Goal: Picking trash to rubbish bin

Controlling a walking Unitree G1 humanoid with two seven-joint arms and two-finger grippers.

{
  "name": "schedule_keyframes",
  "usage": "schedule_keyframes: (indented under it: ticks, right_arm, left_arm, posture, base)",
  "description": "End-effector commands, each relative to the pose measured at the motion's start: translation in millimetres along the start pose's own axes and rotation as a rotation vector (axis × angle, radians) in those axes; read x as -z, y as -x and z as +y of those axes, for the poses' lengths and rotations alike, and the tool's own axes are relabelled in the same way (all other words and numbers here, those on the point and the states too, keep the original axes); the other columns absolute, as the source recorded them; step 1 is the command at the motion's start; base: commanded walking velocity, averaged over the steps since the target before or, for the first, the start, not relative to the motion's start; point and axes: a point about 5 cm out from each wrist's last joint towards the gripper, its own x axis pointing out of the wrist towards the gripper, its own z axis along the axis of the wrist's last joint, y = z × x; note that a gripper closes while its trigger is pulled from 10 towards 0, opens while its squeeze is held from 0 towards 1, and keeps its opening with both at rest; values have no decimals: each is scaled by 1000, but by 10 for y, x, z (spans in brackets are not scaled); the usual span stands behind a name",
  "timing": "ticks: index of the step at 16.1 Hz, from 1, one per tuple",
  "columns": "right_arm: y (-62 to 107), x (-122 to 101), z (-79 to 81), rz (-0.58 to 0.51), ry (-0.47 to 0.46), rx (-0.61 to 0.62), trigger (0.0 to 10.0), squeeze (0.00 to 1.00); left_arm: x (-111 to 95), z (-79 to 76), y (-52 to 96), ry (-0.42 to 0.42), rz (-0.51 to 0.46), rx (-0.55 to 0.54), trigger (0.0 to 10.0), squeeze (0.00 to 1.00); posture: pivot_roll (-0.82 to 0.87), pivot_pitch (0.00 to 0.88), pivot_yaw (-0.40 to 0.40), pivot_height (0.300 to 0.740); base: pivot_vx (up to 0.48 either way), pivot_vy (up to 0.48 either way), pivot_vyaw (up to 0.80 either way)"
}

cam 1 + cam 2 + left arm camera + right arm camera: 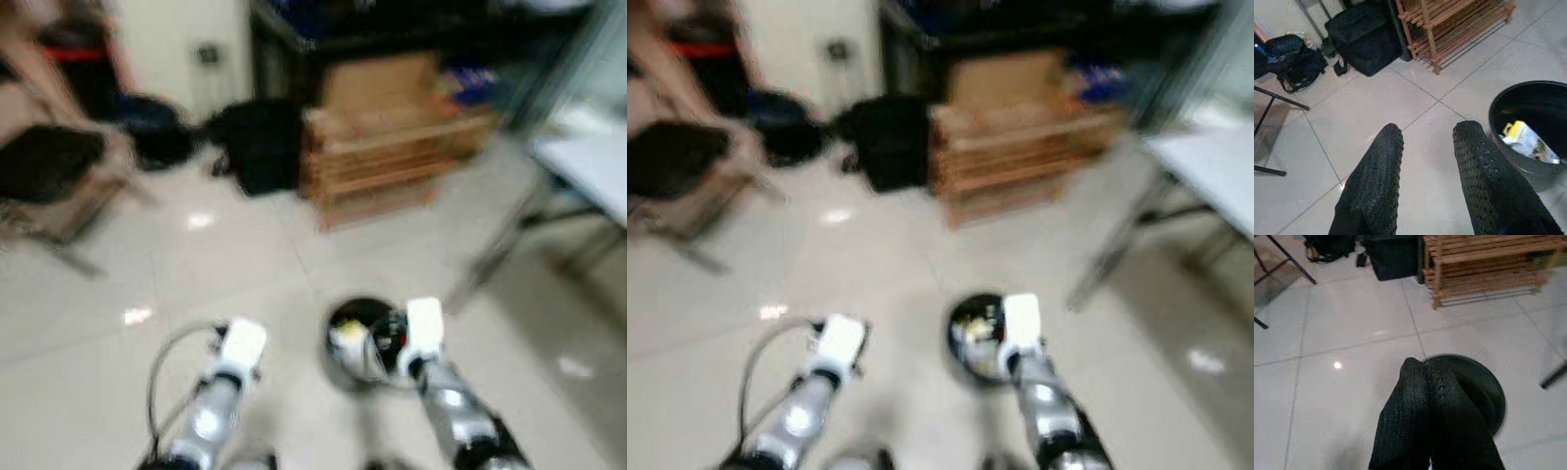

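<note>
A round black rubbish bin point(1497, 108) stands on the pale tiled floor just ahead of me, with a yellow and white wrapper point(1526, 141) lying in it. In the blurred eye views the bin point(364, 307) sits between my two silver arms, closer to the right arm point(446, 397). My left gripper point(1427, 134) is open above bare tiles beside the bin, nothing between its fingers. My right gripper point(1422, 365) is shut, its tips over the near rim of the bin point(1485, 387), and I see nothing held in it.
A slatted wooden rack point(392, 162) stands ahead with cardboard behind it. Black bags point(260, 147) lie to its left. A dark folding chair point(49, 166) is at the far left. A white table point(588, 162) on metal legs point(500, 245) is at the right.
</note>
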Motion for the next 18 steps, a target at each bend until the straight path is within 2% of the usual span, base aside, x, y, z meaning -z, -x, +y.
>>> schedule_keyframes:
  ticks: [1, 10, 16, 18]
  right_arm:
    - [6, -11, -54, 0, 6, 13, 10000, 0]
    - [-1, -20, -55, 0, 0, 9, 10000, 0]
    - [-11, -9, -30, 13, 0, 5, 10000, 0]
    - [-12, -9, -28, 13, 0, 5, 10000, 0]
  left_arm:
    - [-5, -55, 6, 1, -1, 8, 10000, 0]
    - [-3, -42, 2, 1, 4, -6, 10000, 0]
    - [8, -20, 5, 5, 8, -13, 10000, 0]
    - [36, 17, 4, -5, 32, -42, 10000, 0]
  posture:
    - [-43, 81, 0, 740]
    - [-41, 76, -1, 740]
    - [-42, 60, 5, 740]
    - [-44, 56, 8, 740]
  base:
    - [0, 0, 0]
    - [0, 0, 0]
    - [0, 0, -800]
    - [0, -381, -800]
